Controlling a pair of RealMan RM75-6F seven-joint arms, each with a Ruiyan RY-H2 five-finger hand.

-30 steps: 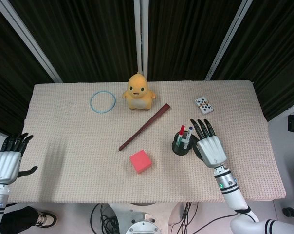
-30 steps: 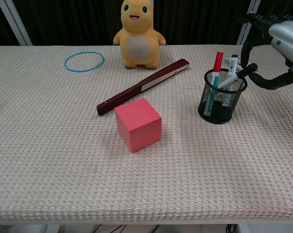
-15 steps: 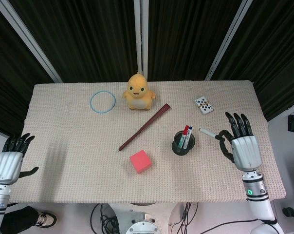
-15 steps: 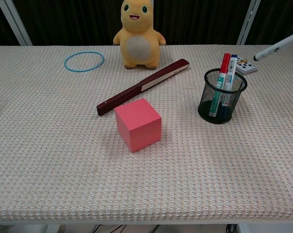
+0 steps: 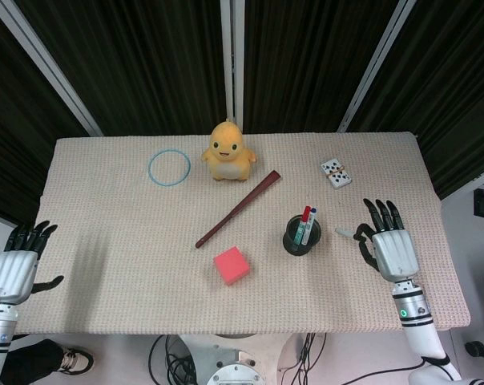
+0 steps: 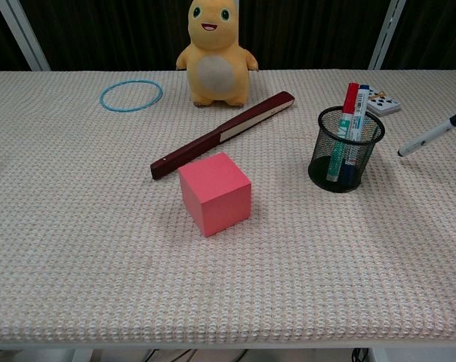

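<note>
The right hand (image 5: 392, 249) pinches a white marker (image 6: 432, 138) beside the pen cup (image 5: 300, 237). The left hand (image 5: 14, 261) rests with fingers spread, holding nothing, at the counter (image 5: 130, 241) edge.

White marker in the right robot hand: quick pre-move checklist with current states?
1. Grip: right robot hand pinches the white marker at one end; the contact sits at the frame edge. Security: cannot tell.
2. Marker clear of pen cup: ok, it is apart from the cup, to its right.
3. Cup upright, red marker and blue marker inside: ok.
4. Table beside the cup bare: ok; playing cards lie further back.
5. Marker tip touching the table: cannot tell.
6. Left robot hand holds nothing, at the table's left edge: ok.
</note>
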